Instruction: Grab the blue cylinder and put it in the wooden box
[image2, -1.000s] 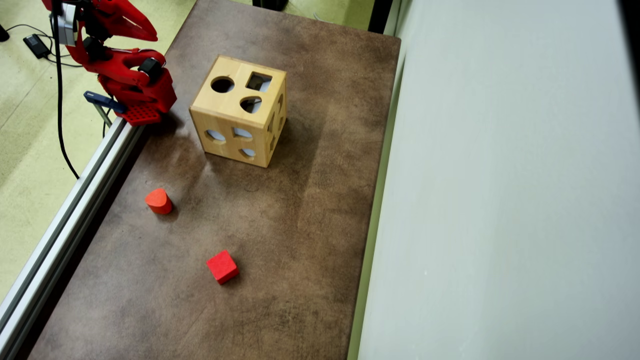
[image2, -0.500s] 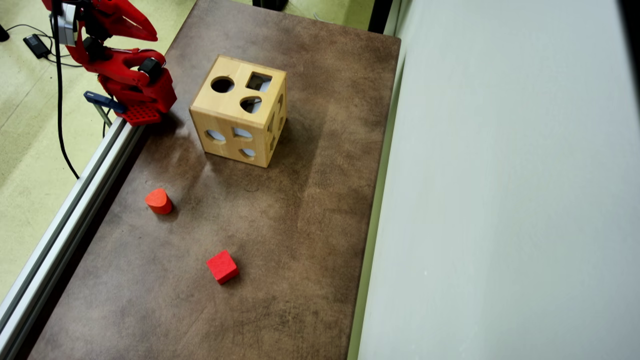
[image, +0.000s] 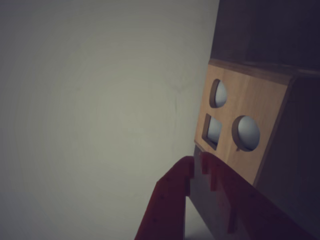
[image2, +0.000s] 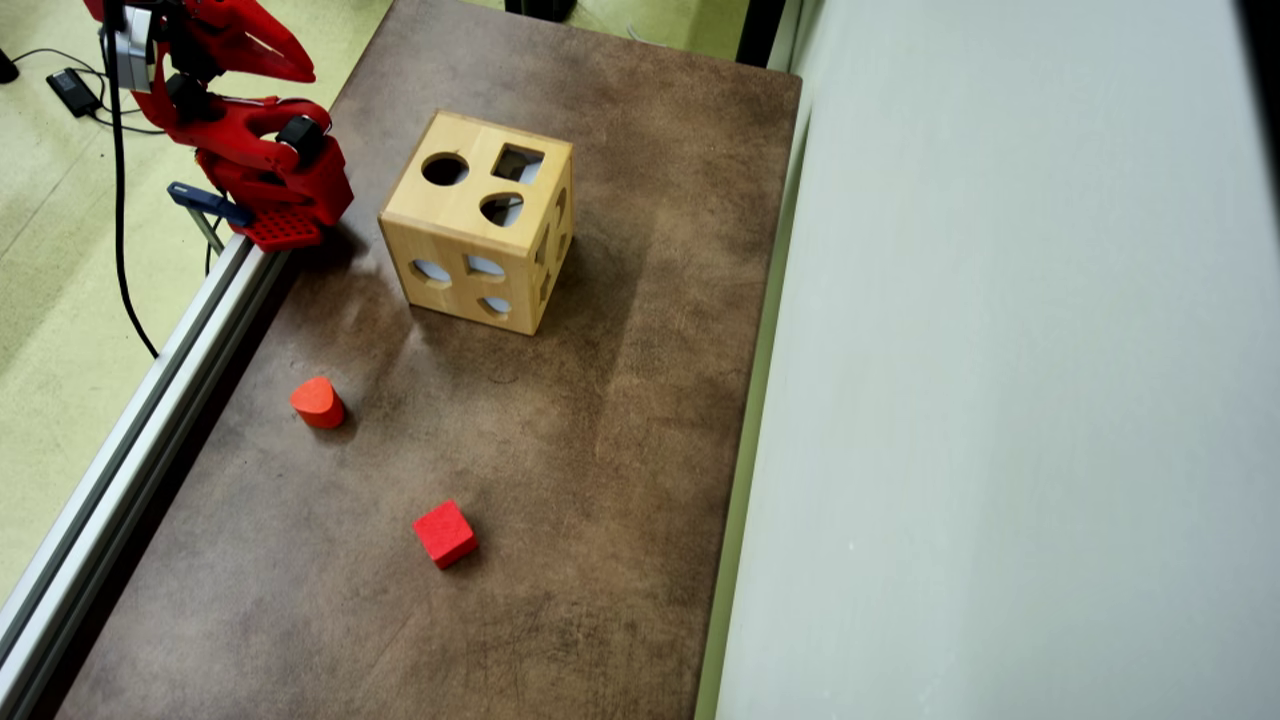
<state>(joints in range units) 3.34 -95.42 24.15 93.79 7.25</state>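
The wooden box (image2: 478, 222) stands on the brown table (image2: 560, 480) at the upper middle of the overhead view, with a round, a square and a rounded hole in its top. The wrist view shows one holed face of the wooden box (image: 245, 127) at the right. The blue cylinder is out of view in both. My red arm (image2: 265, 165) is folded at the table's top left corner, left of the box. My gripper (image: 198, 161) is shut, its tips meeting with nothing between them, pointing toward the box.
An orange-red rounded block (image2: 318, 402) lies near the table's left edge and a red cube (image2: 445, 534) lies lower, toward the middle. An aluminium rail (image2: 130, 450) runs along the left edge. A pale wall (image2: 1000, 400) borders the right side.
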